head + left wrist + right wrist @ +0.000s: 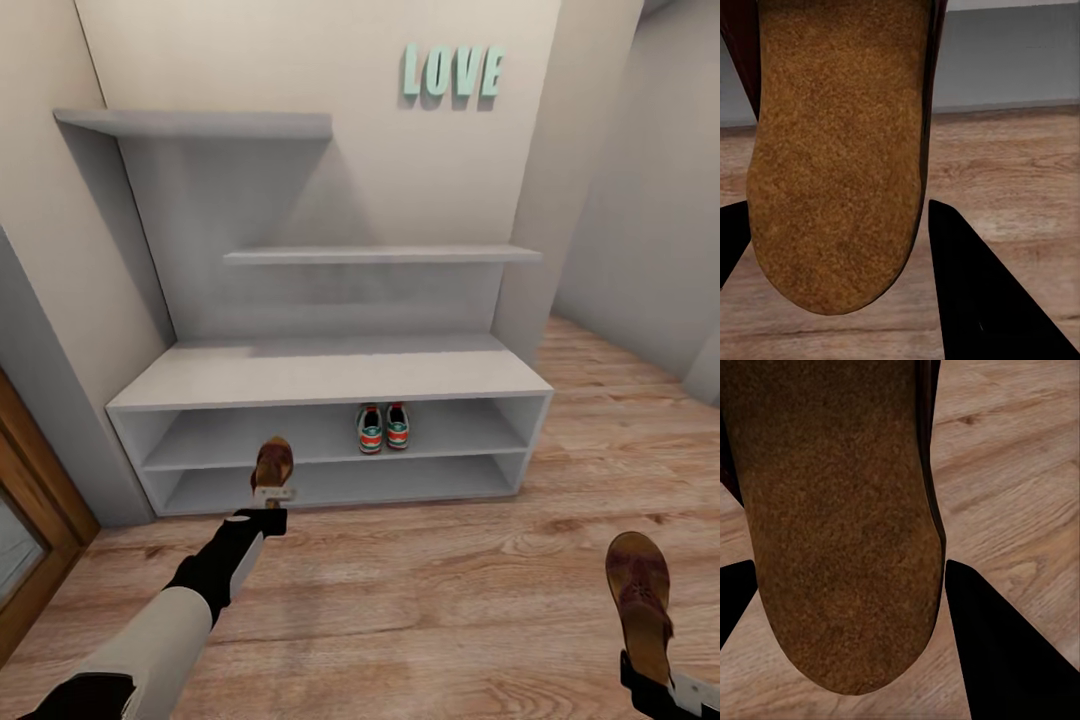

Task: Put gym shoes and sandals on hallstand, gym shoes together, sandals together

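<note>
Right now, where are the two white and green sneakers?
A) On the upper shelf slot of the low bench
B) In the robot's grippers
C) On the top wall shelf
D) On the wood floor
A: the gym shoes sit side by side in the upper open slot of the hallstand, while the left gripper and right gripper each hold a brown sandal.
</note>
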Robot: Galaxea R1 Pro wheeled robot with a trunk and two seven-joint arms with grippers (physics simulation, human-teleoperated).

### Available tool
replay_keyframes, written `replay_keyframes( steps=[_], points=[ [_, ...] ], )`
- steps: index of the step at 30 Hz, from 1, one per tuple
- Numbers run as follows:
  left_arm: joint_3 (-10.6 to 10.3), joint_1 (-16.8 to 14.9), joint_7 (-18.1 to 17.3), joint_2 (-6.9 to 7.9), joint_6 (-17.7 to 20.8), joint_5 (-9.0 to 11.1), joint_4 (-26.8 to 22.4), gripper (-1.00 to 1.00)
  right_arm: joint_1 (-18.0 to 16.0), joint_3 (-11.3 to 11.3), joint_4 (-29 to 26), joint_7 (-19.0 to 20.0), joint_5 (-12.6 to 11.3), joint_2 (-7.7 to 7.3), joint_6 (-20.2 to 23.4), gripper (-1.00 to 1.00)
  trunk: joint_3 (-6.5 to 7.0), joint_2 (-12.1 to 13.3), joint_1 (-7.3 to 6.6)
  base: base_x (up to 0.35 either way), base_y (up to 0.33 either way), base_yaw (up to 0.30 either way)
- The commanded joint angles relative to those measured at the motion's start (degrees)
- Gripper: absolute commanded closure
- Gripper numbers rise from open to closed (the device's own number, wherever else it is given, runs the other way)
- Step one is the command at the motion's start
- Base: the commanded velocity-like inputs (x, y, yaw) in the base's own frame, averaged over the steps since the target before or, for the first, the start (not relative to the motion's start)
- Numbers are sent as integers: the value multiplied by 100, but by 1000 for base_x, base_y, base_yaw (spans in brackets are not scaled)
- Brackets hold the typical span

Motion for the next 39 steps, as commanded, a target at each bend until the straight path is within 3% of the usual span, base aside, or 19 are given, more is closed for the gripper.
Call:
replay_keyframes(
  steps=[1,20,27,39],
  points=[
    [-3,-5,6,-4,39,-36,-12,100,-4,20,4,10,-49,-3,-16,100,-33,-44,21,0,0,0],
    [-25,18,9,7,34,-49,79,100,-4,26,21,13,-39,-15,-24,100,-506,-806,439,0,0,0],
    [-32,77,23,-1,-29,-53,53,100,-4,29,99,18,-36,-15,-25,100,-507,-806,439,23,0,0],
    [-22,80,18,-1,-59,-45,53,100,-4,26,100,18,-36,-17,-31,100,-507,-806,439,306,0,0]
  ],
)
